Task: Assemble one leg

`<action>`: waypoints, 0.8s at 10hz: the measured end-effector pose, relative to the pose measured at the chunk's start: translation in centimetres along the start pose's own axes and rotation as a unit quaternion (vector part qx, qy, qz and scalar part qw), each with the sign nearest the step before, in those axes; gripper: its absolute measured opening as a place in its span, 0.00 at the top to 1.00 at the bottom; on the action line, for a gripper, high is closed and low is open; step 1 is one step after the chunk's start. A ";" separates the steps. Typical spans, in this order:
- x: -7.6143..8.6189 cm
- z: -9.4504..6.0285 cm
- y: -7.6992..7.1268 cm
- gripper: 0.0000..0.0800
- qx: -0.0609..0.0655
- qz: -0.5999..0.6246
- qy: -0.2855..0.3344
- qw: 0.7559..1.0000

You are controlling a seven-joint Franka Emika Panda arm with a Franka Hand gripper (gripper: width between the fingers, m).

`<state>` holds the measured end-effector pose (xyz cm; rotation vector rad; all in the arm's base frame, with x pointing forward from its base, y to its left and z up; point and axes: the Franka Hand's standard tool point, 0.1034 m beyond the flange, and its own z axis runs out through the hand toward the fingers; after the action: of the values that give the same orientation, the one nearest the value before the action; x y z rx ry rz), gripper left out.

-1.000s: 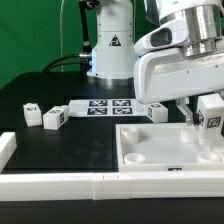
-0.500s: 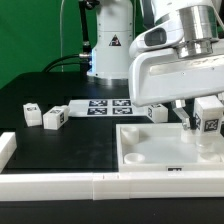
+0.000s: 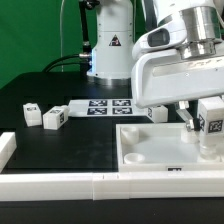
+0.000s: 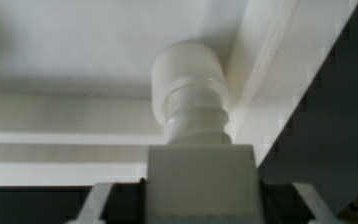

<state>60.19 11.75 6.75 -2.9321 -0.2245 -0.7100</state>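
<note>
My gripper (image 3: 203, 128) is shut on a leg (image 3: 212, 117), a chunky white block with a black-and-white tag. It holds the leg upright over the right edge of the large white panel (image 3: 150, 150) with round sockets. In the wrist view the leg (image 4: 194, 110) runs from between my fingers (image 4: 108, 200) toward the panel (image 4: 69, 50), its round tip close to the panel's raised rim. Whether the tip touches the panel is hidden. Two more legs (image 3: 30, 115) (image 3: 54, 118) lie at the exterior view's left, and a third (image 3: 158, 112) lies behind the panel.
The marker board (image 3: 105, 106) lies behind the panel, in front of the robot base (image 3: 110, 50). A low white wall (image 3: 60, 185) runs along the table's front edge, with a white block (image 3: 5, 148) at its left end.
My gripper with the leg has shifted slightly, staying at about the same height. The panel and the loose legs have not moved.
</note>
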 end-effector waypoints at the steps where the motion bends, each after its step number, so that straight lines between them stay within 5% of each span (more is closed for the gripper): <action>1: 0.1 0.2 0.0 0.64 -0.002 0.000 0.012 1.000; 8: -0.6 1.0 0.7 0.64 -0.013 0.004 0.039 0.999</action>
<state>60.26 11.11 5.54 -2.9201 -0.1966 -0.8314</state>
